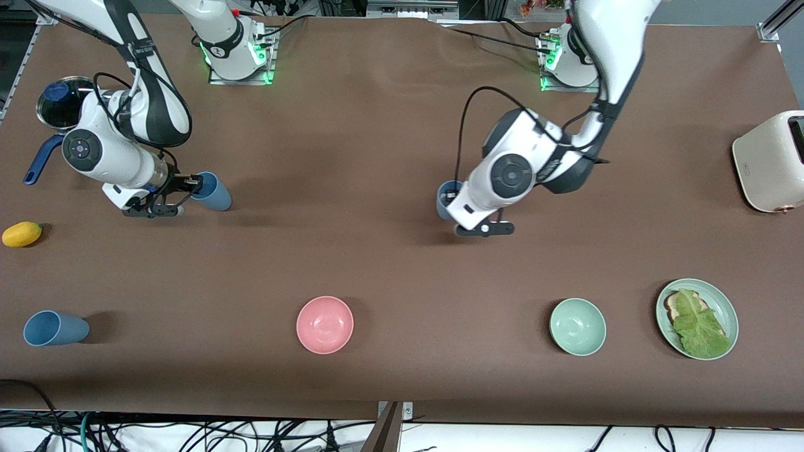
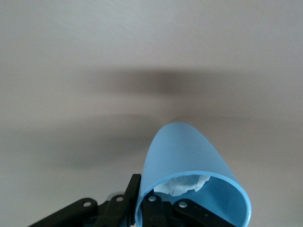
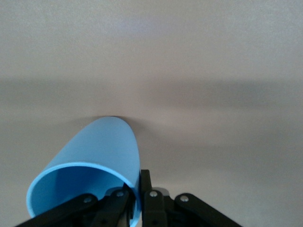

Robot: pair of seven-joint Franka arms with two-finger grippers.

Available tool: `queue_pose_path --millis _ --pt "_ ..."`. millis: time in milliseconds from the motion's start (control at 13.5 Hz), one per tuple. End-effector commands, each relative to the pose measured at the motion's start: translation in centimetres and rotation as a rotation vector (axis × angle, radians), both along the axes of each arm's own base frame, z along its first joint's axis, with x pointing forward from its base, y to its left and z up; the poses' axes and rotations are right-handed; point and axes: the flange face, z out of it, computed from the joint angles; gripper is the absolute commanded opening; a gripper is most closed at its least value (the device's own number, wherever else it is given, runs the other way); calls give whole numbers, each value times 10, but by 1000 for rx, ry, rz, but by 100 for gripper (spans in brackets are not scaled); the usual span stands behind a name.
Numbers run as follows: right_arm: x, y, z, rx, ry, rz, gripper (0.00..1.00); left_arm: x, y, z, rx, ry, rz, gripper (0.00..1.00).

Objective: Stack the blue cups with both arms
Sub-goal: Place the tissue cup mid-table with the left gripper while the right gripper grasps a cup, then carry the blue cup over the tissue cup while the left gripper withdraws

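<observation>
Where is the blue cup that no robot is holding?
The free blue cup lies on its side near the front camera at the right arm's end of the table, well away from the pink bowl, nearer than the lemon.

No text can be read for certain; a white marking runs along the black band of the right arm point(image 1: 146, 47) (too small to make out).

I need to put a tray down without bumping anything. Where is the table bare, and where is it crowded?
Bare cloth lies between the pink bowl and the mint-green bowl, and in the middle between the right gripper and the left gripper, each shut on a blue cup. It is crowded at the right arm's end: pan, lemon, lying cup.
</observation>
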Motion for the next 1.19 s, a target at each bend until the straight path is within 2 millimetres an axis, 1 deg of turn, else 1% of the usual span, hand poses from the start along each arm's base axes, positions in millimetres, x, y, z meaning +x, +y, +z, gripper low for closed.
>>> queue_pose_path --millis 0,74,148,223,297,371,445,520,668,742,817,965,1039,1114 --pt "12 -1 17 -5 -18 27 0 5 -16 -21 -15 -12 8 0" --pt "18 -1 25 -4 -9 29 0 3 -19 -23 -15 -12 4 0" --pt "25 -1 36 -2 5 22 0 6 -17 -19 -19 -18 11 54" --pt "31 -2 47 0 25 14 0 9 -11 -15 -18 -22 14 100" --pt "36 -2 56 2 34 8 0 11 -11 -3 -23 -35 18 100" --pt "39 -1 61 2 34 7 0 11 -10 2 -23 -39 20 100" --pt "41 3 65 3 34 10 0 11 -8 18 -20 -42 17 100" --pt "44 11 70 4 39 20 0 12 -1 39 -16 -45 14 100" --pt "49 23 81 -2 43 13 0 30 27 88 6 -70 29 100" --pt "52 31 88 -7 40 8 0 37 36 112 30 -85 21 100" --pt "55 42 94 -15 38 -6 0 42 43 135 48 -87 18 100" --pt "58 80 108 -37 35 -40 0 55 68 180 109 -92 7 100" --pt "59 102 115 -46 24 -52 0 59 79 198 135 -101 -36 100" --pt "57 126 120 -57 14 -72 0 68 99 214 142 -126 -105 100"
